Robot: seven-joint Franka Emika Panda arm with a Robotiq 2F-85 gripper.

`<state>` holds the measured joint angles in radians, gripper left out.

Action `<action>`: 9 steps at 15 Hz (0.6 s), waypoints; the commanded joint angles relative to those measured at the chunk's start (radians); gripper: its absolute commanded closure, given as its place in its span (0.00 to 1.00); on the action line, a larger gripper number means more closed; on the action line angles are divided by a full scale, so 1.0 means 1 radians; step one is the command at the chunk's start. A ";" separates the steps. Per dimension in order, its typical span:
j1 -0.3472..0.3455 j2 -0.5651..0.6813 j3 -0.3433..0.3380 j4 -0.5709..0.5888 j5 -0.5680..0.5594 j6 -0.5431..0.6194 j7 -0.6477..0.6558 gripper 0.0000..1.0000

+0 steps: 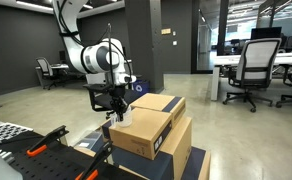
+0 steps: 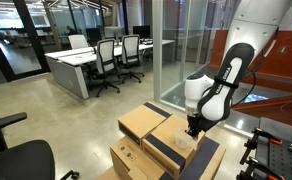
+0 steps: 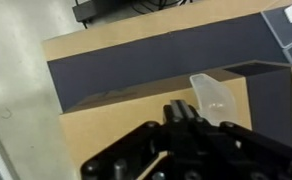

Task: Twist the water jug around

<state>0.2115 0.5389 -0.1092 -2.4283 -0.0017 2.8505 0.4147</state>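
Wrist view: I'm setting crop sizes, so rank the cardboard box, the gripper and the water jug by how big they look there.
1. cardboard box
2. gripper, inflated by nearness to the camera
3. water jug, only partly showing

Small squat translucent plastic water jug [image 3: 212, 96] is showing whitish. Brown cardboard boxes [image 3: 111, 118] are carrying dark navy-grey bands. Blocky metal gripper [image 3: 182, 112] is reading black. Rounded robot arm [image 1: 94, 56] is showing white.
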 commanded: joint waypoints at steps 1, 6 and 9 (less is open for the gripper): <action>0.025 -0.007 -0.013 -0.026 -0.002 0.036 -0.017 0.94; 0.040 -0.010 -0.018 -0.054 -0.003 0.067 -0.026 0.94; 0.054 -0.010 -0.025 -0.068 -0.010 0.088 -0.036 0.93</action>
<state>0.2367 0.5384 -0.1120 -2.4721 -0.0039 2.9045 0.3978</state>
